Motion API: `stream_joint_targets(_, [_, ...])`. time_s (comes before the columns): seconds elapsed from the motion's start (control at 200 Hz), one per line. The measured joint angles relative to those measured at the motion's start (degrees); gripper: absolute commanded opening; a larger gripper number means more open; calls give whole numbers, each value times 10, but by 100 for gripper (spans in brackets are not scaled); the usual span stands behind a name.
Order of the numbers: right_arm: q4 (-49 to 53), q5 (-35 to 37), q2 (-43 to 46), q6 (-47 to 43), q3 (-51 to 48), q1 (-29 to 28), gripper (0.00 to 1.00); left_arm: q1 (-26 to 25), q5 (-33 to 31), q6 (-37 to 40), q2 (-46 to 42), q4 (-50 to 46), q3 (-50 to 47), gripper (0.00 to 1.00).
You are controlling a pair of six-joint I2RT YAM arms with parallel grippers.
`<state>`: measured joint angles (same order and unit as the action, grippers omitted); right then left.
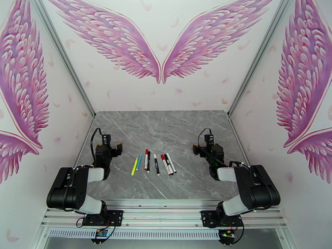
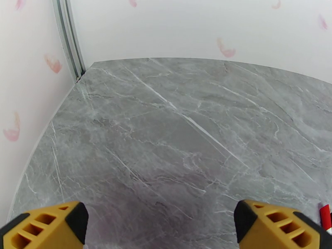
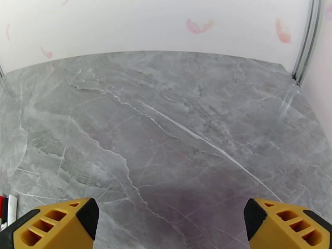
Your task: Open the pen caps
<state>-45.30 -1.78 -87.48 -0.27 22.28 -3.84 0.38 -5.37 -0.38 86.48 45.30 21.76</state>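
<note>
Several pens [image 1: 151,162] lie side by side in the middle of the grey marble table [image 1: 166,129], caps on. From the left they are a yellow pen [image 1: 134,166], a blue pen [image 1: 139,161], then white barrels with a red cap [image 1: 146,153] or black ends. My left gripper [image 1: 112,147] hovers left of the row, open and empty. My right gripper [image 1: 200,149] hovers right of it, also open and empty. In the left wrist view the gripper [image 2: 162,218] spans bare table, with a red-and-white pen end [image 2: 325,216] at the right edge. In the right wrist view the gripper [image 3: 171,218] has pen ends [image 3: 11,208] at lower left.
White walls painted with pink wings [image 1: 162,46] enclose the table on three sides, with metal corner posts [image 1: 85,96] at the back corners. Bare marble stretches from the pens to the back wall.
</note>
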Motion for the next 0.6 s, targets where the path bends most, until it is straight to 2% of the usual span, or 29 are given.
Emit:
stream_joint_targets(0.36, [-2,1,0,0,0,0,99,-1,0,2,0,0,0,99])
stream_joint_targets(0.6, [-37,14,0,3,-7,0,99,-5,-5,4,0,9,0,99])
